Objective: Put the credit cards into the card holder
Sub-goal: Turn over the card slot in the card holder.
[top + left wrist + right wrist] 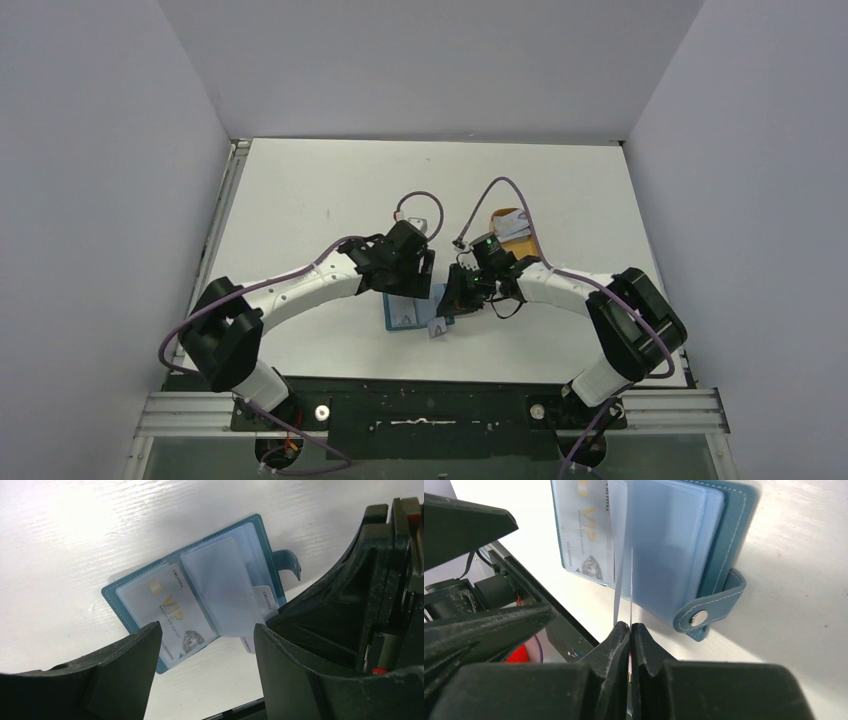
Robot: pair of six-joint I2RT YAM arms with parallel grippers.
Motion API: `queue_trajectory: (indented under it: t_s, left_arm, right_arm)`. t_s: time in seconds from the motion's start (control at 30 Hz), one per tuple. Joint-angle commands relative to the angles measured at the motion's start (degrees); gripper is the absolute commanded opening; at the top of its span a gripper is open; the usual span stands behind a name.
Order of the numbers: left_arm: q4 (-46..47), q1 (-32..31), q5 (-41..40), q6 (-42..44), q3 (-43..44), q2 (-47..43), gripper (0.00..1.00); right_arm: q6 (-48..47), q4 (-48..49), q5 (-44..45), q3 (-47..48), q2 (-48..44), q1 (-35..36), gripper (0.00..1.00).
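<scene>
Teal card holder [405, 312] open on white tabletop [300, 190] between both arms, snap tab [696, 617] on the right arm's side. Left end effector [207, 630] spread wide just above holder, gripping nothing. Right end effector [630, 627] pressed together, pinching credit card beside clear sleeve [215, 585], raised off the pages. VIP credit card [172, 615] sleeved on opposite page.
</scene>
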Motion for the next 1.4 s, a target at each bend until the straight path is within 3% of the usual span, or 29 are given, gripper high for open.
queue_trajectory:
  t_s: [0.0,0.4,0.7,0.77,0.97,1.07,1.27,1.37]
  left_arm:
    - [2.7,2.3,3.3,-2.6,-2.0,-3.3,0.66]
    - [12.8,8.2,16.0,-9.2,-6.8,-3.8,0.71]
    - [13.0,8.6,16.5,-9.6,-6.2,-2.3,0.7]
    - [12.2,8.6,15.5,-9.4,-6.2,-2.1,0.66]
    - [9.0,9.0,10.4,-7.5,-7.9,-0.7,0.25]
    - [7.2,9.5,7.8,-7.1,-9.1,-0.3,0.14]
    - [4.5,10.2,4.2,-7.0,-11.2,-2.4,0.12]
    - [3.4,10.7,3.3,-7.1,-11.7,-3.4,0.2]
  right_arm:
    - [-0.3,0.2,1.5,2.9,-3.2,1.6,0.0]
    - [-0.5,0.0,2.0,4.5,-2.3,4.1,0.0]
    - [-0.4,0.1,2.3,6.0,-1.3,5.3,0.0]
    - [-0.6,0.0,2.2,6.0,-1.3,5.4,0.0]
    - [-1.6,-2.0,2.6,6.5,-1.5,5.6,0.0]
    - [-2.4,-3.6,3.4,6.4,-2.4,5.6,0.0]
    - [-3.4,-5.1,5.9,5.4,-3.8,5.3,0.0]
    - [-2.9,-3.7,5.8,6.4,-2.7,5.3,0.0]
